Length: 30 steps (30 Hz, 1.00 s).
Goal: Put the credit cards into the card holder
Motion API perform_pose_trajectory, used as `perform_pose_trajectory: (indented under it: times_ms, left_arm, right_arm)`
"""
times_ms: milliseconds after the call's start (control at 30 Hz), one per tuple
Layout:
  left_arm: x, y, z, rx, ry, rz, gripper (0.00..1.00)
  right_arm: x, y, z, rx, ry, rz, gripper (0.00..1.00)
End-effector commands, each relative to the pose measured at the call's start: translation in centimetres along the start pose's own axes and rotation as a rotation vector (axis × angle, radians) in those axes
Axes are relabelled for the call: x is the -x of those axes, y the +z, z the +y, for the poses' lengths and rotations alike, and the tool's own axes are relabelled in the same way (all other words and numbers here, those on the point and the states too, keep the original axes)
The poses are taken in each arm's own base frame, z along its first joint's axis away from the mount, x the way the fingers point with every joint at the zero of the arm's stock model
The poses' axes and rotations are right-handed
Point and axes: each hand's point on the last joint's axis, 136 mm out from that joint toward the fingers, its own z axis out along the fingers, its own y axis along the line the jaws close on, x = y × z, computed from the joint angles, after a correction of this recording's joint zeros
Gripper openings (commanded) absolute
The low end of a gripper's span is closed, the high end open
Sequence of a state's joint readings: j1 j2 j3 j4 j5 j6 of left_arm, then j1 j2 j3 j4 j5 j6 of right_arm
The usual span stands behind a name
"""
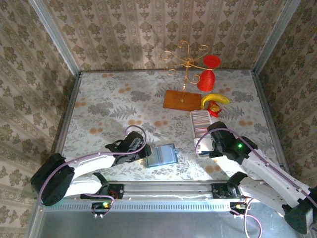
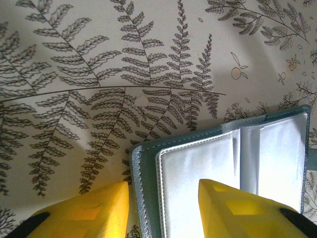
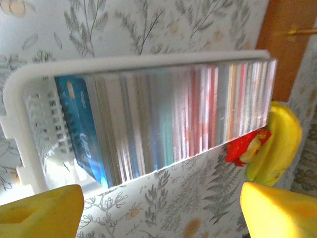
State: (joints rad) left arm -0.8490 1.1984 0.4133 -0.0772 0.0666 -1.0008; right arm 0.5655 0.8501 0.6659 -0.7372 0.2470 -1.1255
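Zero cards appear loaded. Card holder lies open, left gripper spread astride its edge. Right of the holder, credit cards stand filed in a white tray beneath the spread, empty right gripper.

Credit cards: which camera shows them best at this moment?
The right wrist view: the credit cards stand on edge, packed in the white tray, a blue one at one end. The top external view shows them as a small pale block.
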Motion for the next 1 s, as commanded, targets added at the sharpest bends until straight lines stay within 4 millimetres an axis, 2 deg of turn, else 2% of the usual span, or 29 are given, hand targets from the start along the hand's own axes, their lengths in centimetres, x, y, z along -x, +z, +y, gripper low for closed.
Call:
perform_pose_trajectory:
  times_ms: [0,333,500,800,967]
  left_arm:
    - [0.4,0.0,-0.8,-0.027,0.017,0.001,0.41]
    - [0.0,0.8,-1.3,-0.053,0.011,0.036,0.40]
    - [0.0,1.2,-1.5,-0.059,0.007,0.046,0.40]
    - [0.6,1.4,-3.1,-0.103,0.023,0.044,0.40]
    - [0.7,1.4,-3.7,-0.115,0.036,0.051,0.40]
  right_arm:
    - [0.1,1.5,0.3,0.015,-0.074,-0.019,0.84]
    - [1.3,4.5,0.2,0.035,-0.079,-0.052,0.88]
    - [1.6,5.3,1.1,0.074,-0.081,-0.064,0.88]
    - [1.6,6.2,2.5,0.134,-0.106,-0.066,0.88]
    - [1.7,6.3,2.5,0.139,-0.109,-0.064,0.85]
